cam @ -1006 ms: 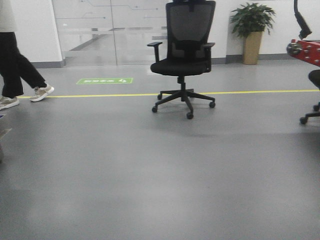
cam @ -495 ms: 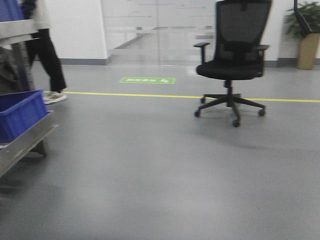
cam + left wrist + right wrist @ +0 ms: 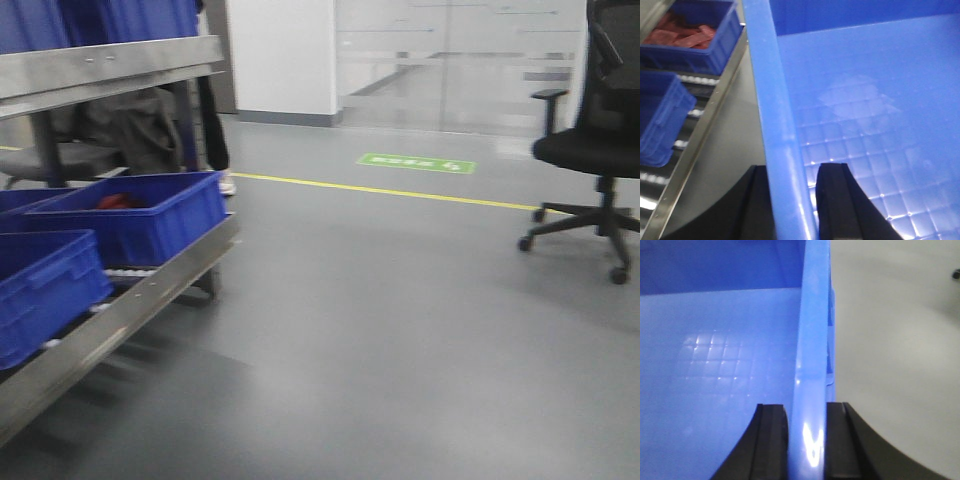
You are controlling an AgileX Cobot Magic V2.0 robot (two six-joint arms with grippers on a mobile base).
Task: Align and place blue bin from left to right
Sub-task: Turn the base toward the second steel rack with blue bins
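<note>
The blue bin [image 3: 865, 100] I carry is empty, with a gridded floor. My left gripper [image 3: 792, 170] is shut on its left wall, one black finger [image 3: 832, 200] inside and the other outside. In the right wrist view the same blue bin [image 3: 715, 340] fills the left half, and my right gripper [image 3: 805, 410] is shut on its right wall, which is pinched between both fingers. Neither gripper nor the held bin shows in the front view.
A metal roller rack [image 3: 130, 300] stands at the left with a blue bin of red parts [image 3: 130, 215] and a nearer blue bin [image 3: 40, 285]. Its upper shelf [image 3: 100, 65] carries more blue bins. A black office chair [image 3: 600, 150] is at the right, in front of a yellow floor line [image 3: 400, 192].
The front view has swung left: the chair slid to the right edge and the rack with blue bins has come into view at the left.
</note>
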